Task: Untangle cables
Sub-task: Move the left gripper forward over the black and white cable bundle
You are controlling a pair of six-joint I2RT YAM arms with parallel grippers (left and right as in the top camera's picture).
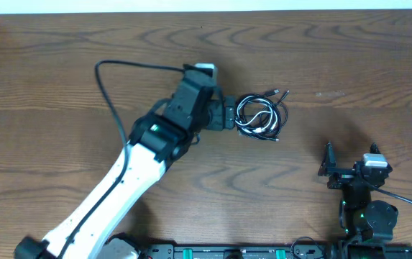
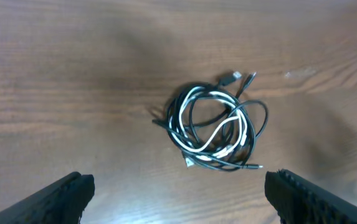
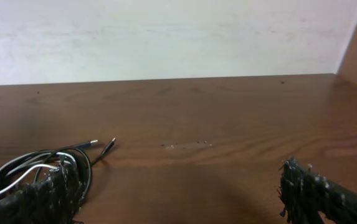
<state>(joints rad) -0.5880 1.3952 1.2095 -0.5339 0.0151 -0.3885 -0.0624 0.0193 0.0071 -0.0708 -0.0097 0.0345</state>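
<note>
Knotted cables (image 1: 262, 115) are seen right of ctr, overhead view. Just beside them the left gripper (image 1: 231, 116) is held spread wide, prob. to straddle a loop. The right gripper (image 1: 351, 162), also spread, is parked lower right.

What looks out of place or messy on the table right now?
Only the cables: black and white cords coiled through each other in one tangled bundle on the table, with plug ends poking out at one edge. Nothing looks spilled or damaged.
</note>
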